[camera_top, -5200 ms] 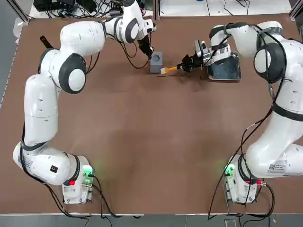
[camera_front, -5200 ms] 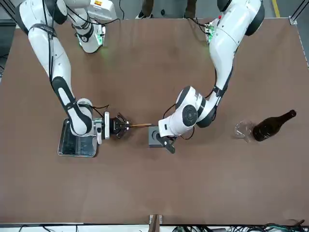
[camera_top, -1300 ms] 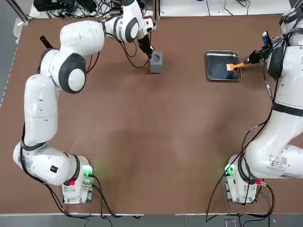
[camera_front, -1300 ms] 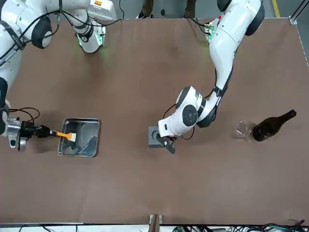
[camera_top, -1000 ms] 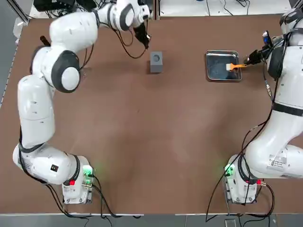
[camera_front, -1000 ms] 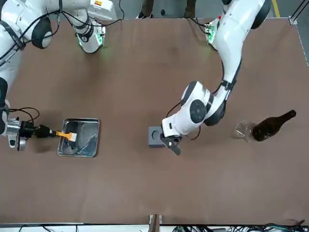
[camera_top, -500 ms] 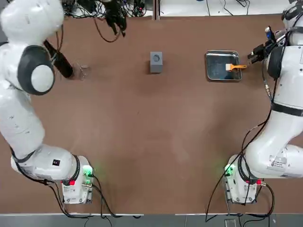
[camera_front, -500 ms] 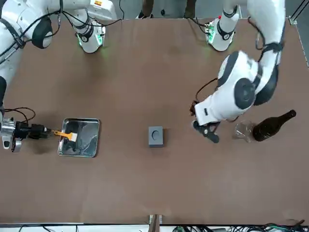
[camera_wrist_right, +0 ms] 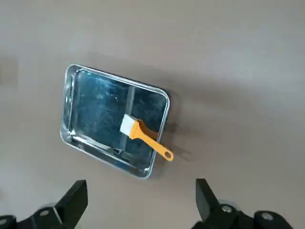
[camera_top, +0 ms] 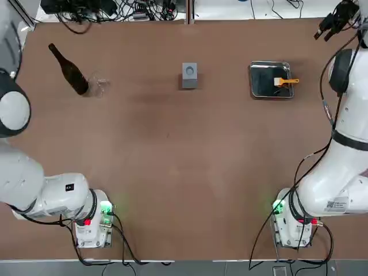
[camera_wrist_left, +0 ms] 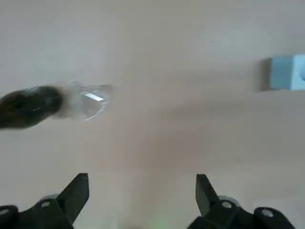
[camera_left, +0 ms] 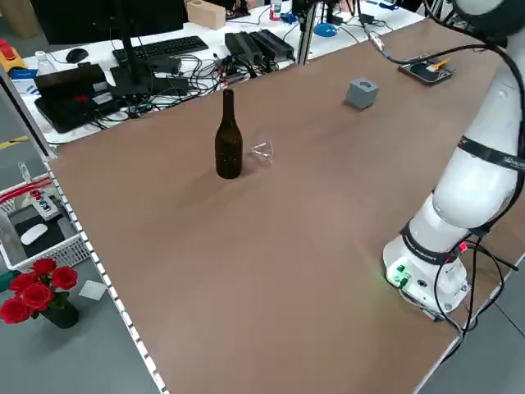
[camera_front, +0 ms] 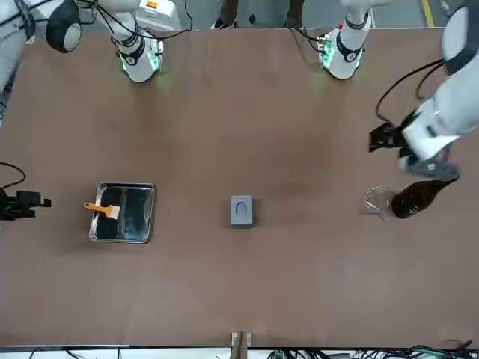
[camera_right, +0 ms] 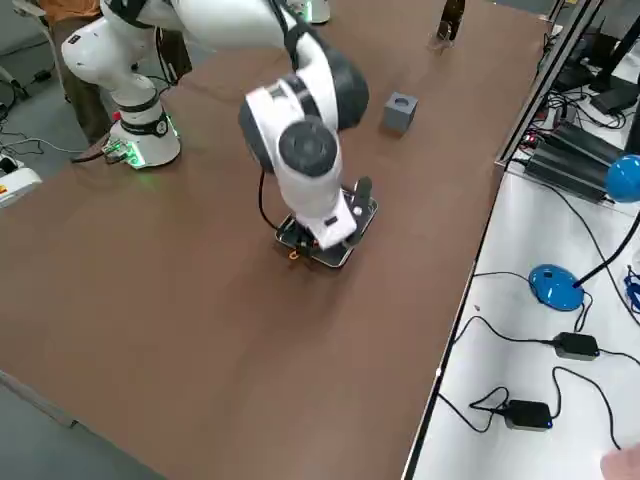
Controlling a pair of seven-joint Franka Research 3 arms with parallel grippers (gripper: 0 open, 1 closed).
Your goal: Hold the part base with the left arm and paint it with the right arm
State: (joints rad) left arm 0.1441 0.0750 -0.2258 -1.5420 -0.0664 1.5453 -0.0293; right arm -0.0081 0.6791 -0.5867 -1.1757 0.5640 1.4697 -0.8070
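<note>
Both arms have pulled back from the work since a second ago: the left gripper [camera_front: 385,138], which was hanging just beside the block [camera_top: 189,75], is now sitting high and well off toward the bottle [camera_top: 68,69] and glass [camera_top: 99,87], and the right gripper [camera_top: 332,22], already empty then, is now hovering near the table's far right corner.

The block is standing alone near the table's far middle, its round recess facing up, with nothing touching it. Beside it, toward the robot's right, the tray [camera_top: 254,91] is lying flat, and the brush is resting with its bristles inside the tray and its orange handle sticking out over the rim.

In the left wrist view the left fingers [camera_wrist_left: 74,194] are standing wide apart with nothing between them, looking down on the glass and bottle. In the right wrist view the right fingers [camera_wrist_right: 71,200] are likewise spread and empty, above the tray. The bottle is standing upright with the glass just beside it, well apart from the block.
</note>
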